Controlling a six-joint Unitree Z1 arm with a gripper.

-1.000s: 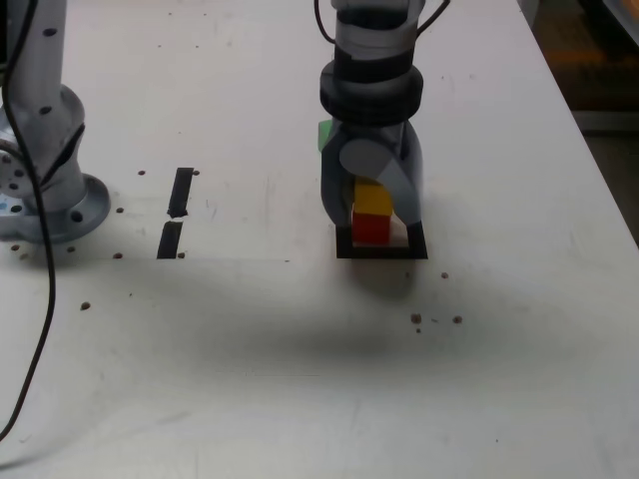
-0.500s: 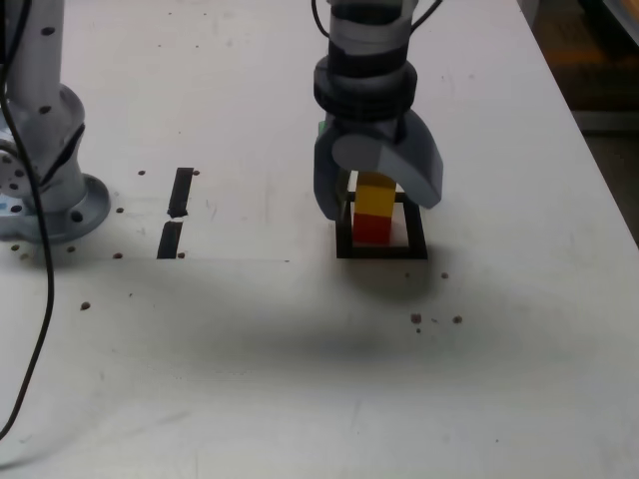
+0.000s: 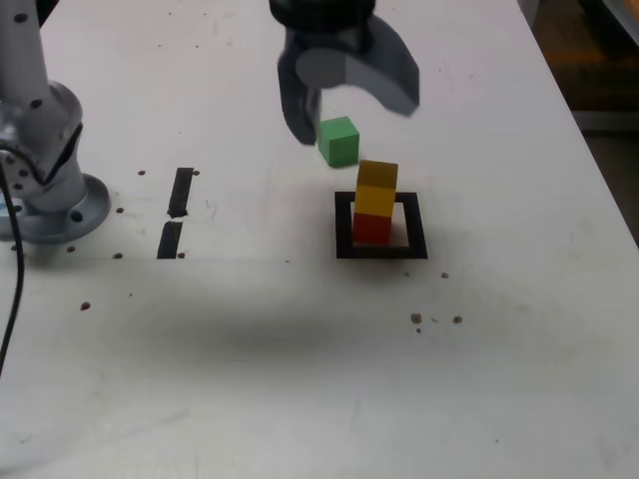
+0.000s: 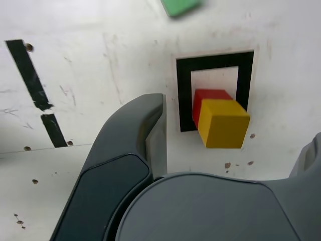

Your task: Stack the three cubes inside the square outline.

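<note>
We see the hand point(image 3: 351, 108) raised above the counter point(image 3: 250, 329), its two jaws spread wide apart with nothing between them. Beneath and just beyond it, toward the lower part of the exterior view, two cubes form a small tower: the yellow cube point(image 3: 376, 188) sits on top of the red cube point(image 3: 372, 229). The red one rests on the white centre of the square outline point(image 3: 416, 227), a frame of black tape, and stands nearer its left side in the exterior view. The green cube point(image 3: 338, 142) lies outside the frame, near its upper left corner in that same view, directly on the counter. (We catch only a blurred corner of it from the wrist.)

Nothing stands between the green cube and the tower. Farther to the exterior view's left, two short strips of black tape point(image 3: 180, 192) run almost end to end. Beyond them, at that view's left edge, we find the round grey base point(image 3: 75, 215) of a robot arm, with a dark cable point(image 3: 17, 284) hanging in front.

The counter is white and scuffed, dotted with small brown spots point(image 3: 416, 318). Past its edge, at the exterior view's upper right, the room turns dark and brownish.
</note>
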